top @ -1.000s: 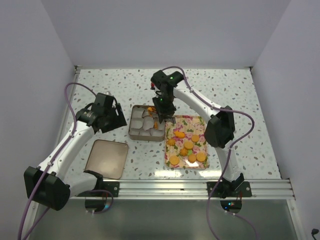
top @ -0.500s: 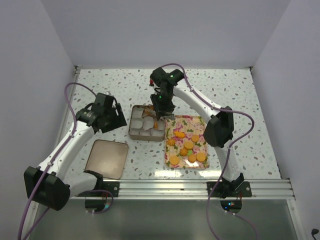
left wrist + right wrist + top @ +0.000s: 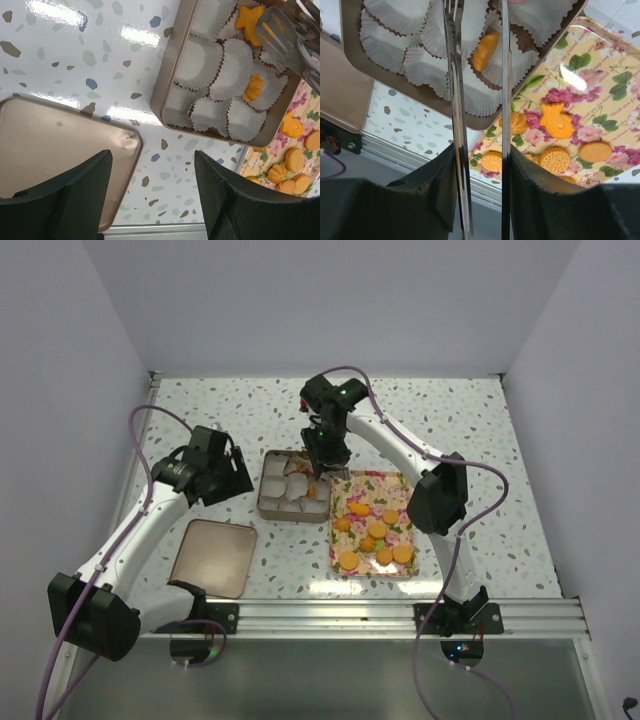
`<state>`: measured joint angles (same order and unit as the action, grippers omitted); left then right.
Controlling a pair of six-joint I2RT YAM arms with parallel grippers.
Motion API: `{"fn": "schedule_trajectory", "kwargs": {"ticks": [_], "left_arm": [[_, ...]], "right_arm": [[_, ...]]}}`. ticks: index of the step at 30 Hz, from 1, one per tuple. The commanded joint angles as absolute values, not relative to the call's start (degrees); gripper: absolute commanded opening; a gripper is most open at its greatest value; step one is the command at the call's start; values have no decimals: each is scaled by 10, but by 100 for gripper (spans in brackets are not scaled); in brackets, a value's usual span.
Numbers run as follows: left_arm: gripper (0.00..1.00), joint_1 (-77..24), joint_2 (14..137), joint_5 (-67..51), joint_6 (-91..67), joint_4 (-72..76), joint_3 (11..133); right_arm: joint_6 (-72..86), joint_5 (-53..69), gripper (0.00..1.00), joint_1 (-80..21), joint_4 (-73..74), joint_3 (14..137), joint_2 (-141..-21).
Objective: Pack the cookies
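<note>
Beneath the right gripper (image 3: 322, 465), in the top view, the tin (image 3: 265, 502) of paper cups (image 3: 285, 490) is seen, with most cookies (image 3: 377, 530) on the flowered tray (image 3: 337, 545) just beside it; the left gripper (image 3: 232, 472) hangs just left of the tin. From the left wrist, its fingers (image 3: 75, 200) are shown spread with nothing between, two cookies sitting in cups beyond them. From the right wrist, the fingers (image 3: 535, 200) are clamped on tongs (image 3: 454, 75), blades apart over a cupped cookie; the tongs should be lifted clear so no cup is dragged.
</note>
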<state>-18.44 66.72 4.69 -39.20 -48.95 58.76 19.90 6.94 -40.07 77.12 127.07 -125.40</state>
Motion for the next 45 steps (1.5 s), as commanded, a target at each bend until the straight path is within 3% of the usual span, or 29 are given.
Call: {"fn": "schedule_trajectory", "kwargs": {"ticks": [1,11,25,45], "left_arm": [[72,-181,651,50,-386,-492,606],[73,-179,655,59,-381,-492,614],[72,-179,664,30,-385,-461,592],[72,-180,651,25,-390,-458,572]], "right_arm": [[195,59,42,-400,889,1274,-1204],[195,40,44,-367,898,1177,-1059],[210,62,49,-330,840,812,-843],[190,78,53,-331,814,781,-897]]}}
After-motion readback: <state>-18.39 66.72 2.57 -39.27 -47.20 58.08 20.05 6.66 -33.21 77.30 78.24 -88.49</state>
